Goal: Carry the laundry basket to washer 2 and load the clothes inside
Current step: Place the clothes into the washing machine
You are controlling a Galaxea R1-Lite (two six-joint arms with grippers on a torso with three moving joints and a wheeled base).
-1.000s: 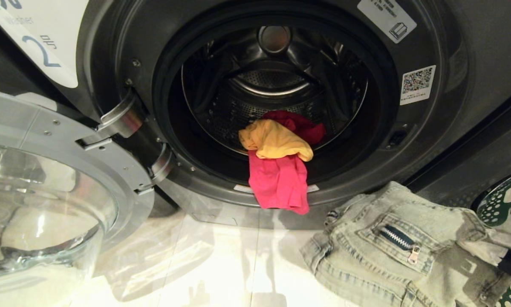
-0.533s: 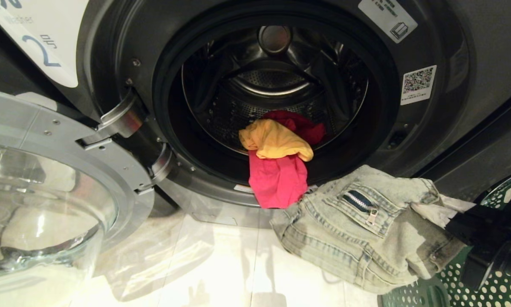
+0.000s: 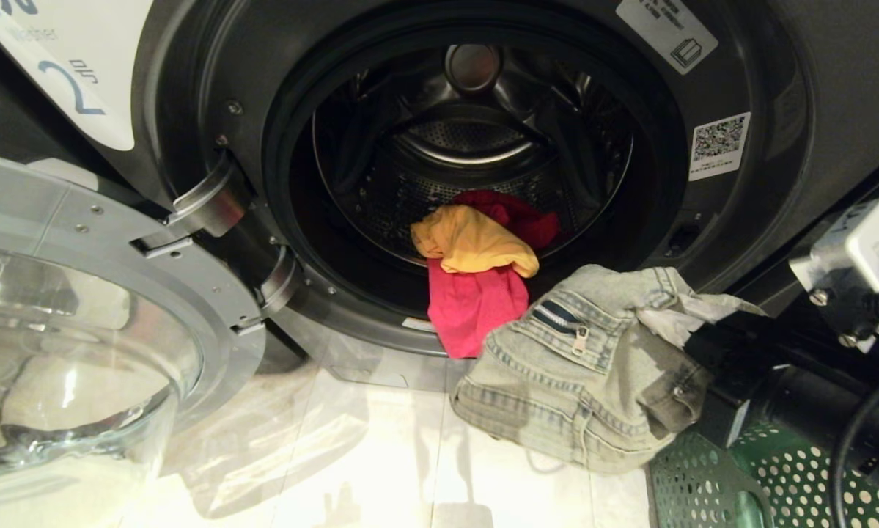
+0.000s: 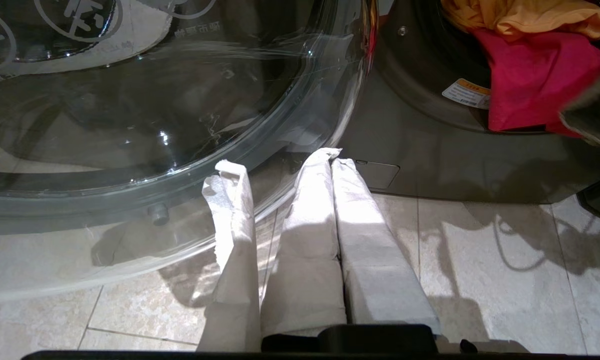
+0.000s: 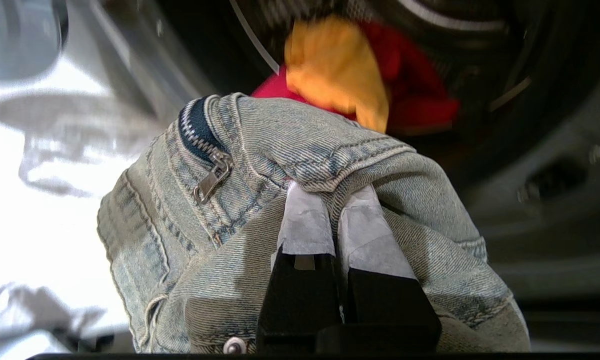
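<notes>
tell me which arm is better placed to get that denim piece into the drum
Right. The right gripper is shut on the denim garment, just below washer 2's open mouth. The left gripper is shut and empty, low by the glass door.

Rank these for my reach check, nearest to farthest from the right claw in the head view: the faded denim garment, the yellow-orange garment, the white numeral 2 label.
1. Faded denim garment: pinched in the right claw, low right.
2. Yellow-orange garment: at the drum mouth, centre.
3. White numeral 2 label: far upper left on the washer front.
</notes>
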